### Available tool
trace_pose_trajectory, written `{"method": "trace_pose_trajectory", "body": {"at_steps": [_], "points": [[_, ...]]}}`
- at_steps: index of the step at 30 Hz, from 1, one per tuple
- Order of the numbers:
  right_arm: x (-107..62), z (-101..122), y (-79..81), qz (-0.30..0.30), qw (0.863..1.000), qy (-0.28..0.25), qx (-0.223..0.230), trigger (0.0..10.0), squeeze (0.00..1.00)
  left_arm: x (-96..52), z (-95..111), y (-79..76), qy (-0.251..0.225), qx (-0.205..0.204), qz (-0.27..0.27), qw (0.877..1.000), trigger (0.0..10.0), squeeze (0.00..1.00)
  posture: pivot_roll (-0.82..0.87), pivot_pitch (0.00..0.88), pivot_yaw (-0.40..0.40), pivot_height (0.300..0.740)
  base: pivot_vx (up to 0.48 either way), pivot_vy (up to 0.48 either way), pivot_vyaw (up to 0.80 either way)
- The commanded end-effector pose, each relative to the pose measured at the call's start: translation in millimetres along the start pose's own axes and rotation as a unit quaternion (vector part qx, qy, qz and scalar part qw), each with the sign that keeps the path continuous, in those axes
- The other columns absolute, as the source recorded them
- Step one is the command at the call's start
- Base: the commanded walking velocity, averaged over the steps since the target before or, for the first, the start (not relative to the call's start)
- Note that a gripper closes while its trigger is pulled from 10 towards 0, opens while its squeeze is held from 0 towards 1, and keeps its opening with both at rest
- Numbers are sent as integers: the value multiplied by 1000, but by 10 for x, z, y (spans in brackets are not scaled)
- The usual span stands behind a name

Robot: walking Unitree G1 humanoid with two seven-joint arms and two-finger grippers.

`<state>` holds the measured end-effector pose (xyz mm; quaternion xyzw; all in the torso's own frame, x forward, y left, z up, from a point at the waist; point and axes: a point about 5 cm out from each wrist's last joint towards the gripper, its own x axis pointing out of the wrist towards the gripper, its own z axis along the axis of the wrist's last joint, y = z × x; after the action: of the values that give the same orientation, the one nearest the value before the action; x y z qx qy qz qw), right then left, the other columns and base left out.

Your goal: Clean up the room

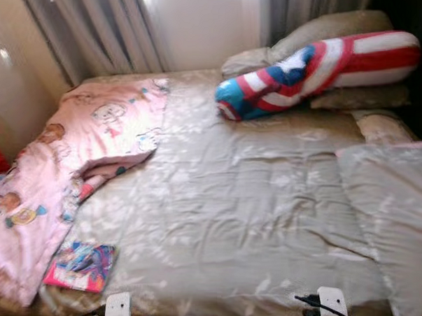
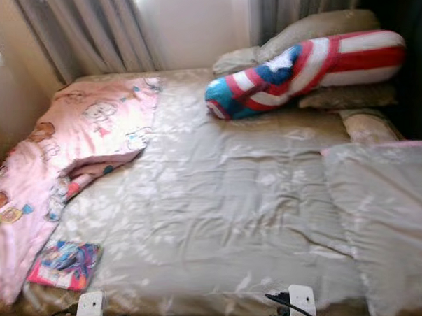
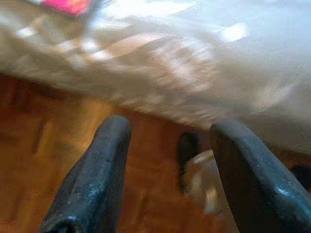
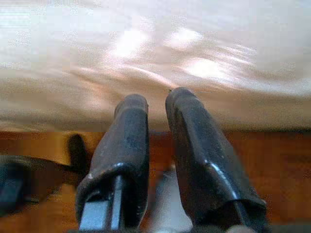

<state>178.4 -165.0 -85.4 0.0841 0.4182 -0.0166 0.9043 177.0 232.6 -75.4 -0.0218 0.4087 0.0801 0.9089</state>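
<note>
Bed (image 1: 234,199): beige cover, mostly smooth. Pink blanket (image 1: 77,150) crumpled at robot's left edge; book (image 1: 80,265) beside it near front-left corner; striped bolster (image 1: 312,73) by pillows. L gripper (image 3: 167,145) spread, empty, above bed's front edge. R gripper (image 4: 155,114) nearly closed, empty. Risk: tugging blanket may drag book off the edge.

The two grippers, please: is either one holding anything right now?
Nothing is held. The left gripper has open jaws; the right gripper has nearly closed, empty jaws.
</note>
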Motion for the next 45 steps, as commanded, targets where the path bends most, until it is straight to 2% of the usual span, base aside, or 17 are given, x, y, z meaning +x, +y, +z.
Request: {"method": "trace_pose_trajectory", "body": {"at_steps": [1,31,38,45], "points": [[-23,-50,-75,-11,1000,8,2,10000,0,10,13,-37,1,2,-4,1000,10000,0,21,62,52,740,0,337,0],[-19,-25,-99,-13,1000,7,2,10000,0,35,99,-96,-16,-6,-5,1000,10000,0,22,59,36,740,0,337,0],[-14,-5,-89,-9,1000,5,-13,10000,0,40,120,-101,-20,-7,-5,1000,10000,0,21,57,35,740,0,354,0],[-12,3,-80,-12,1000,0,0,10000,0,46,145,-118,-25,-7,-6,1000,10000,0,21,55,35,740,0,357,436]]}}
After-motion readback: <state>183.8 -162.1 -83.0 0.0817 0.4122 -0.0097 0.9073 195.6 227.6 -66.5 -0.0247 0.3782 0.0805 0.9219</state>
